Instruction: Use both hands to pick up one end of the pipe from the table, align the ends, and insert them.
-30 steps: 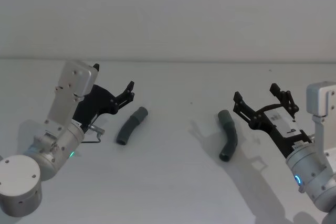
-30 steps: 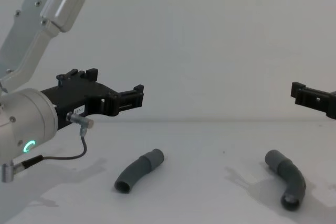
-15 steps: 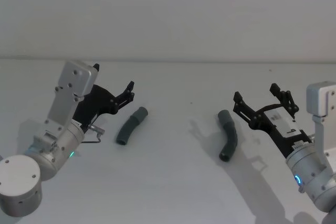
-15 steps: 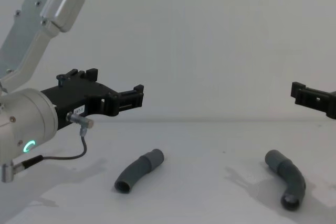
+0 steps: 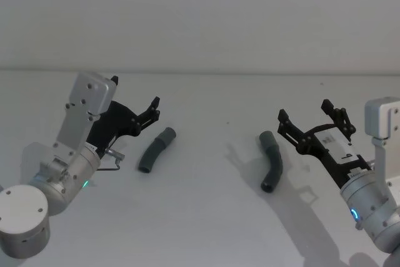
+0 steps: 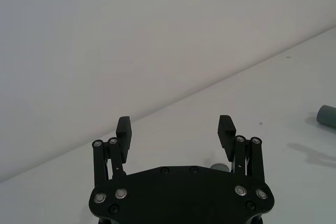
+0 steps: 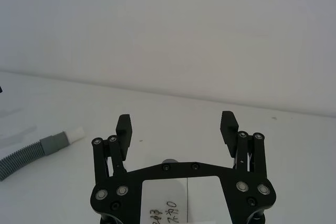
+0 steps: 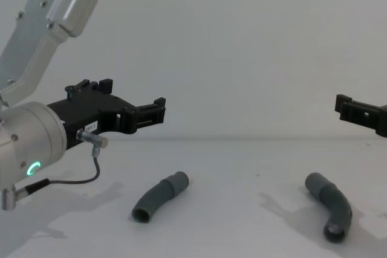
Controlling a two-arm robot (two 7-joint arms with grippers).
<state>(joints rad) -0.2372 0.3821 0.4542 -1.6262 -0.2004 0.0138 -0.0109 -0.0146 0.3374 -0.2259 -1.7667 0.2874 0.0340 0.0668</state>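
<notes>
Two bent pipe pieces lie flat on table (image 5: 206, 217), well apart. In head view, left piece (image 5: 156, 149) sits left of centre, right piece (image 5: 271, 161) right of centre. Left gripper (image 5: 135, 92) near left piece, raised off table, fingers wide, empty. Right gripper (image 5: 306, 112) near right piece, fingers wide, empty.

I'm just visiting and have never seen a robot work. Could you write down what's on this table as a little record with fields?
surface: white table
left pipe piece: bent, grey, lying on the table, untouched
right pipe piece: bent, grey, lying on the table, untouched
pieces joined: no, they lie well apart
left tool: open, empty, raised above the table near the left pipe piece
right tool: open, empty, raised above the table near the right pipe piece
</notes>
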